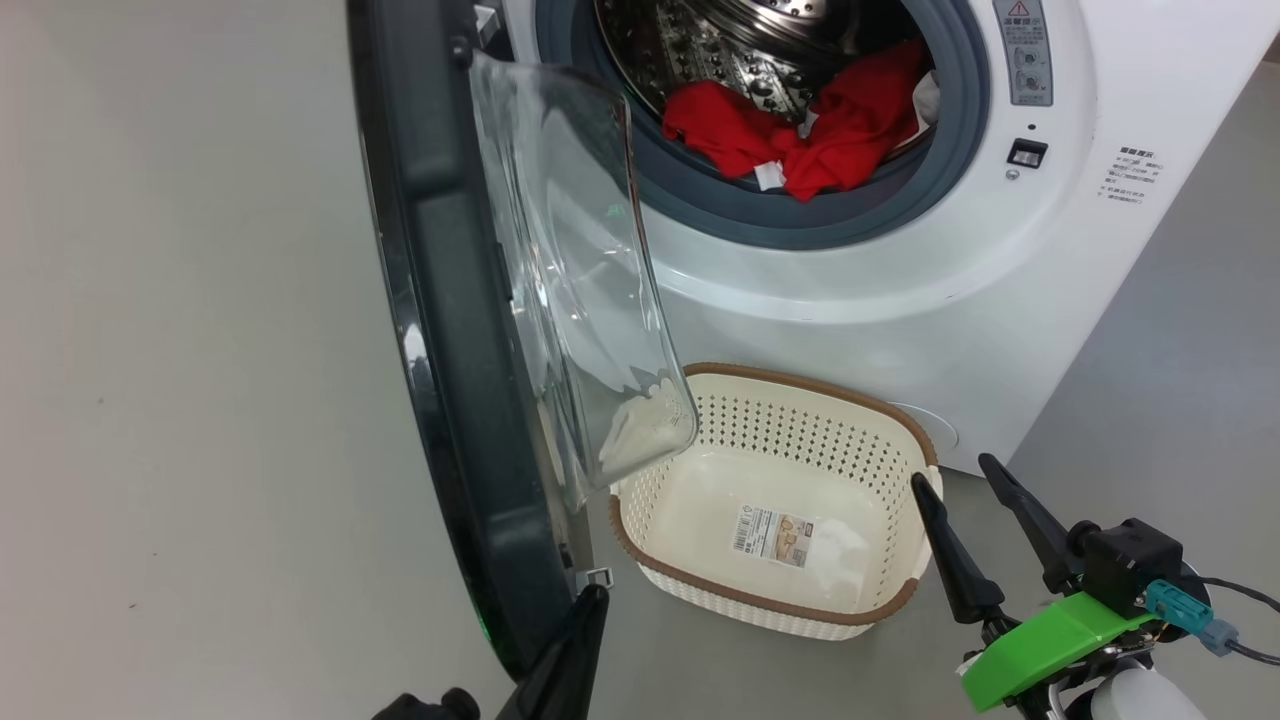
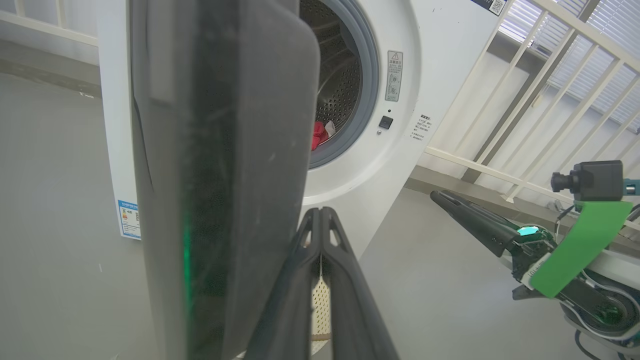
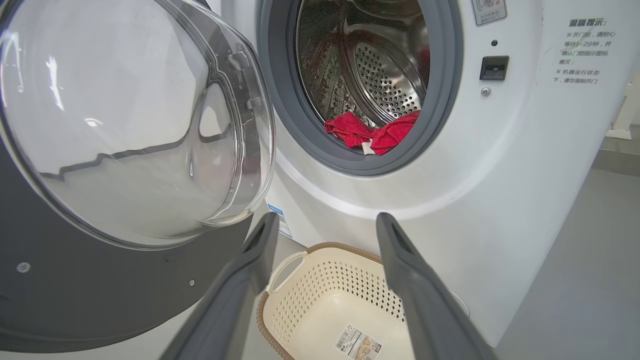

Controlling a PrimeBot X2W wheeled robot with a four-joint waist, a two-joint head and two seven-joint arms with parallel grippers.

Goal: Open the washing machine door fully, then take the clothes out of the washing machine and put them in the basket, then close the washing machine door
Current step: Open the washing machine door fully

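Left gripper [image 1: 590, 610]: fingers together, lower centre, tip by door [image 1: 450, 380] edge; it might slip off.
Right gripper [image 1: 952, 474]: fingers apart, empty, lower right.
Basket [image 1: 800, 383]: centre, just beside door; a swinging door might knock it.
Clothes [image 1: 800, 130]: top, in drum [image 1: 700, 40].

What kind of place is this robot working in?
Likely a laundry spot in a bare test space, not a furnished home: a white front-loading washing machine with red clothes inside, a cream basket on the plain grey floor, and a white railing beside it.
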